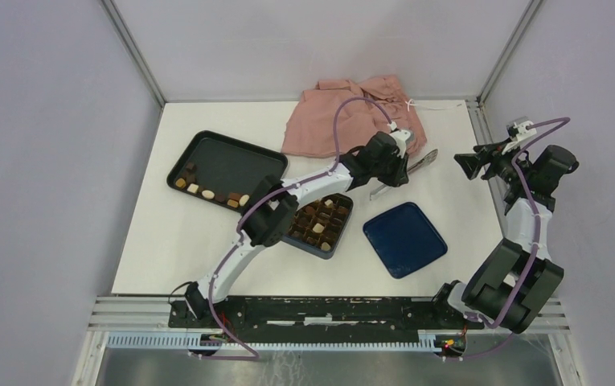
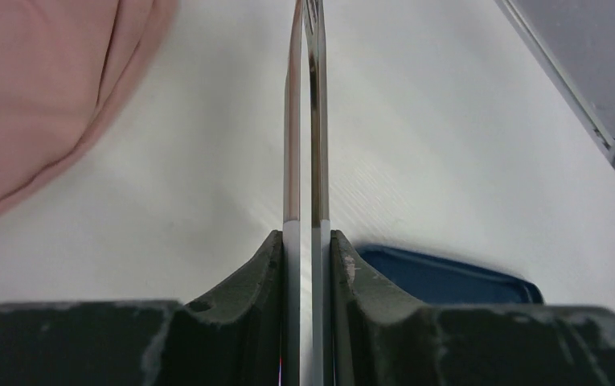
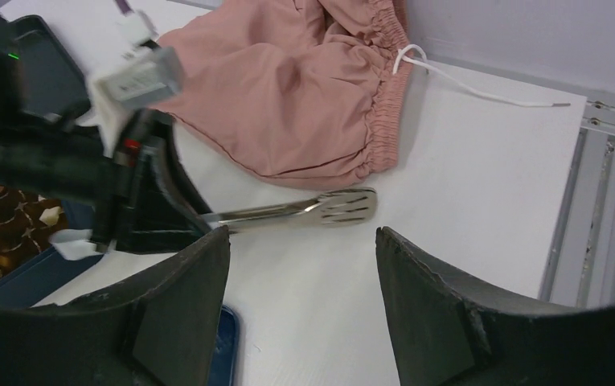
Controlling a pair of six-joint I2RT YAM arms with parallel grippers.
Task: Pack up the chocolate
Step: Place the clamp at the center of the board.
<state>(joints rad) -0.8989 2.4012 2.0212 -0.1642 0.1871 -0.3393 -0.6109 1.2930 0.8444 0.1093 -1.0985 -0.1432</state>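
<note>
From my seat, the left gripper [image 2: 305, 257] is pinching the tongs [image 3: 320, 209], squeezing the two blades nearly flat together. The right gripper [image 3: 300, 241] is spread wide and holds nothing. I take the dark blue box [image 1: 346, 221] as my landmark. The tongs sit beyond it and to its right, with their long axis running away from the box and their slotted tips aimed past the pink shorts [image 1: 344, 112]. The loose chocolate [image 1: 208, 194] lies the opposite way, left of the box, in a slanting row along the near edge of the black tray [image 1: 223, 153]. As I judge it, the tips face away from the pieces, so the tool has to swing back across the box before it can pick anything up. The left arm is the nearer one to that row. The right arm hangs well to the right of the box, past the blue lid [image 1: 404, 239]. I count one tray, one box, one lid, one pair of tongs, and about eight loose pieces on the tray. The box also holds pieces in its grid, but the left arm covers part of it, so I cannot count them.
</note>
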